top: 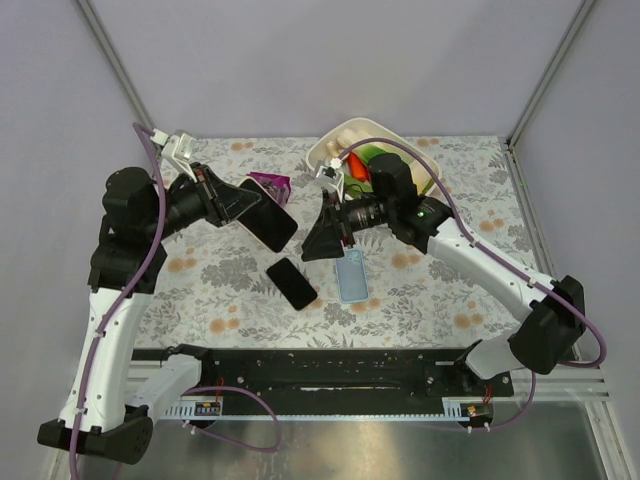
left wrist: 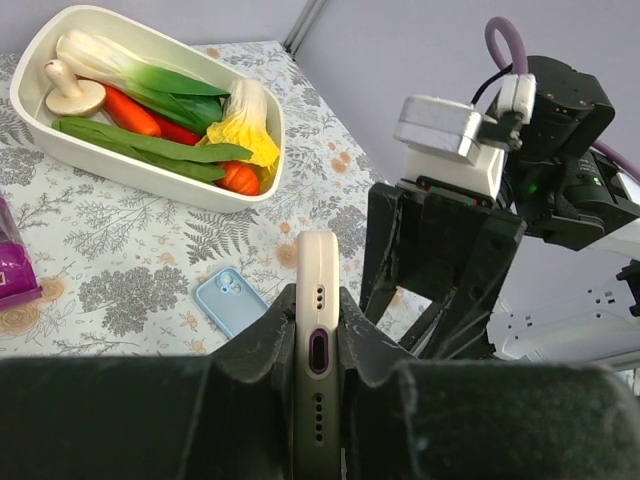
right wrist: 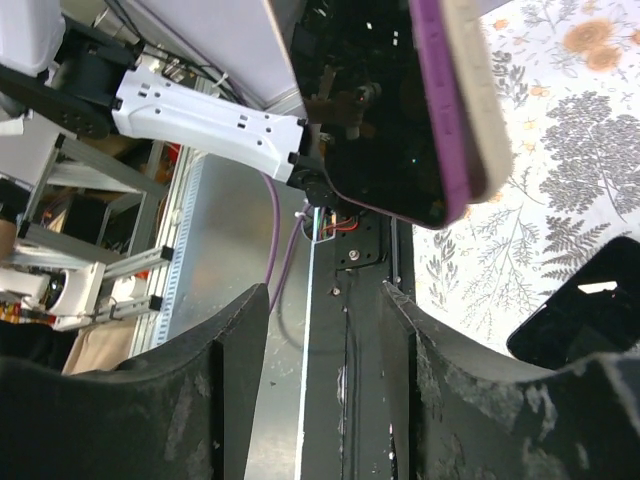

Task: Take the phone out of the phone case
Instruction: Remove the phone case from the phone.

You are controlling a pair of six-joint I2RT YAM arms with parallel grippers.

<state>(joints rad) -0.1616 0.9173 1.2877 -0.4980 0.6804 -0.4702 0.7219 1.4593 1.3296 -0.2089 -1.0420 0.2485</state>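
Phone [left wrist: 318,265], cased, clenched by left claw [left wrist: 318,340]; second phone [top: 291,283] lies flat; right claw [right wrist: 325,295] released.

White vegetable tub [left wrist: 130,172], purple packet [top: 270,183], floral tablecloth [top: 440,300]

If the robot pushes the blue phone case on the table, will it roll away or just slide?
Probably slide: the blue phone case lies flat on the flowered tablecloth, with no round side to roll on. It looks thin, so likely light. The cloth might slow it.
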